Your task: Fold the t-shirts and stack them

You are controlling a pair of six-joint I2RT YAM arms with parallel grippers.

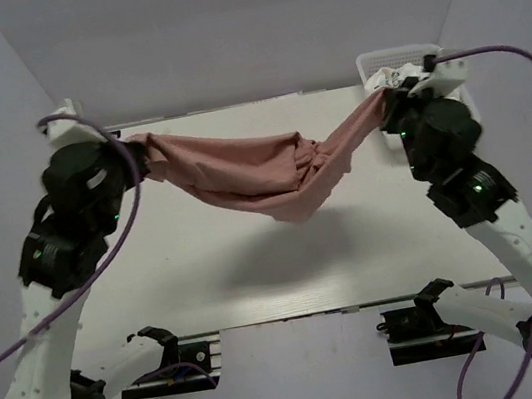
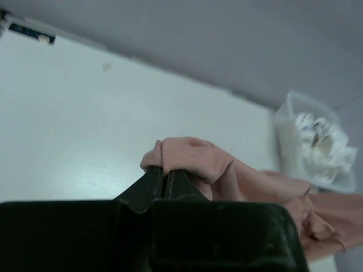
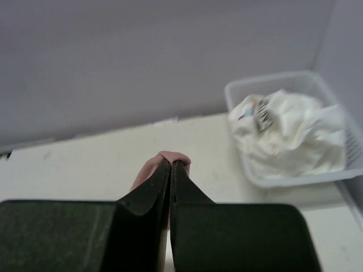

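Note:
The dusty pink t-shirt [image 1: 262, 172] hangs stretched in the air between both grippers, sagging in the middle above the table. My left gripper [image 1: 138, 157] is shut on its left end; the left wrist view shows the pink cloth [image 2: 190, 158] bunched over the closed fingertips [image 2: 164, 173]. My right gripper [image 1: 388, 104] is shut on its right end; the right wrist view shows a small fold of pink cloth [image 3: 170, 157] pinched at the fingertips [image 3: 171, 164]. White t-shirts with dark lettering [image 3: 286, 133] lie crumpled in the basket.
A white plastic mesh basket [image 3: 249, 170] stands at the back right corner of the white table [image 1: 206, 270], also in the top view [image 1: 371, 63] and the left wrist view [image 2: 283, 122]. Grey walls enclose the table on three sides.

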